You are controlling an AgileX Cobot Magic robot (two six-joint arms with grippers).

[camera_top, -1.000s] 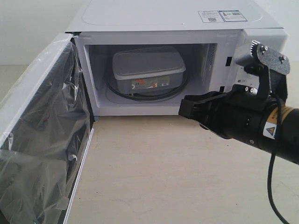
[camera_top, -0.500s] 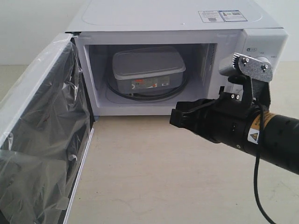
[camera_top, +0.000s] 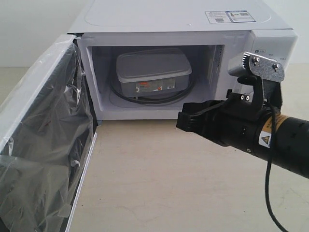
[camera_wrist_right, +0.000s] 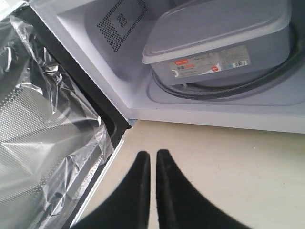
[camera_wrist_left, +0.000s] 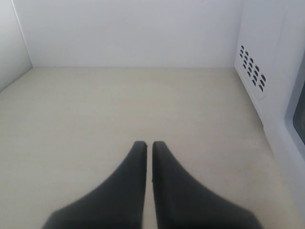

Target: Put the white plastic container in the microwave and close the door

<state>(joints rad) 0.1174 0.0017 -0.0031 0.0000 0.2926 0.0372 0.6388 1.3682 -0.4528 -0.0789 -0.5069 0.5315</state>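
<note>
The white plastic container (camera_top: 152,72) sits inside the open microwave (camera_top: 169,19), on the turntable ring; its red-and-white label faces out. In the right wrist view the container (camera_wrist_right: 219,43) lies beyond my shut right gripper (camera_wrist_right: 152,153), which holds nothing. In the exterior view the right gripper (camera_top: 182,121) hovers over the table just before the cavity's right front corner. The door (camera_top: 43,140) stands swung wide open at the left, clear film crumpled over its dark window. My left gripper (camera_wrist_left: 145,143) is shut and empty over bare table beside the microwave's vented side (camera_wrist_left: 252,71).
A beige table (camera_top: 159,183) stretches in front of the microwave. The right arm's black body and cable (camera_top: 270,193) cross the lower right. White walls stand behind the left gripper. The door's film (camera_wrist_right: 52,124) hangs loose at the left.
The right gripper has barely moved. Container and door have not moved.
</note>
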